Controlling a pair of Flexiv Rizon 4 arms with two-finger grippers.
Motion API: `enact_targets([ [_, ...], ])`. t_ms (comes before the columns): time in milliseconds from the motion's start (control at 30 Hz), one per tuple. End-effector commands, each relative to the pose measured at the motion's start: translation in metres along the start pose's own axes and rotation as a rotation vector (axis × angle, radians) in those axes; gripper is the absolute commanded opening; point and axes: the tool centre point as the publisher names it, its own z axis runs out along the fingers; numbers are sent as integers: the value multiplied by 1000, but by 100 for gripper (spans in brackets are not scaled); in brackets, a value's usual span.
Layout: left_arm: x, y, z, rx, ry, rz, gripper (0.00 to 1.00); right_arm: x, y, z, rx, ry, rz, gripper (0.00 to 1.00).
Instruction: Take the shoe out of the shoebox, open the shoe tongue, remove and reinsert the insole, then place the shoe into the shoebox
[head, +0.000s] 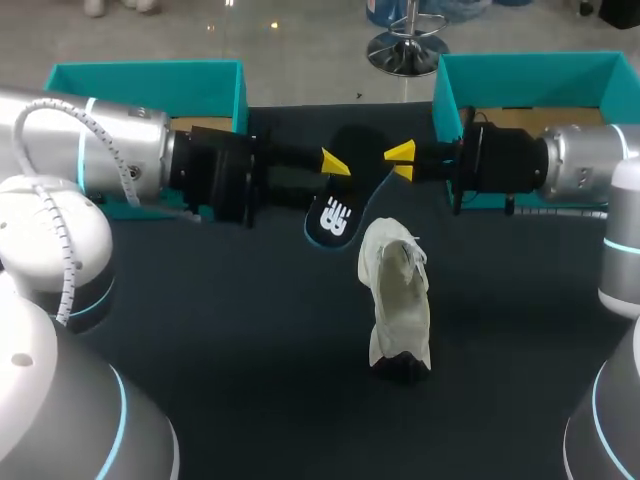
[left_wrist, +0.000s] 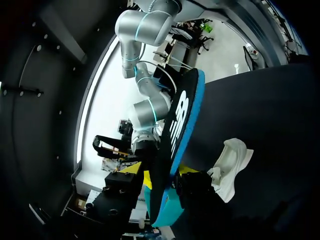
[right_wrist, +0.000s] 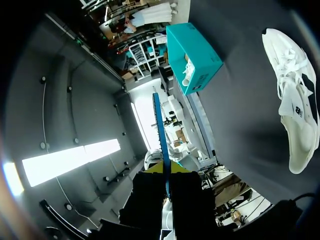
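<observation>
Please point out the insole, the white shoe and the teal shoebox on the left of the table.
insole (head: 335, 218): head view, on its black face with the white mark.
white shoe (head: 398, 300): head view, on its white middle part.
left shoebox (head: 140, 67): head view, on its far teal wall.

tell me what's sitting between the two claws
The dark, blue-edged insole. The head view shows it spanning from the left claw to the right claw, and each wrist view shows it pinched between that claw's own fingers.
</observation>
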Motion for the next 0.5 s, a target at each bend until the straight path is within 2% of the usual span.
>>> enact_targets([
  [33,-9,9,-26,30,7,27,100,0,1,1,2,-2,1,0],
  [167,-23,18,-42,45,59,99,100,0,1,1,2,-2,1,0],
  [300,-41,28,-55,92,198,200,100,0,1,1,2,-2,1,0],
  [500,-65,33,-74,239,395,323,100,-5,4,2,10,-13,-7,0],
])
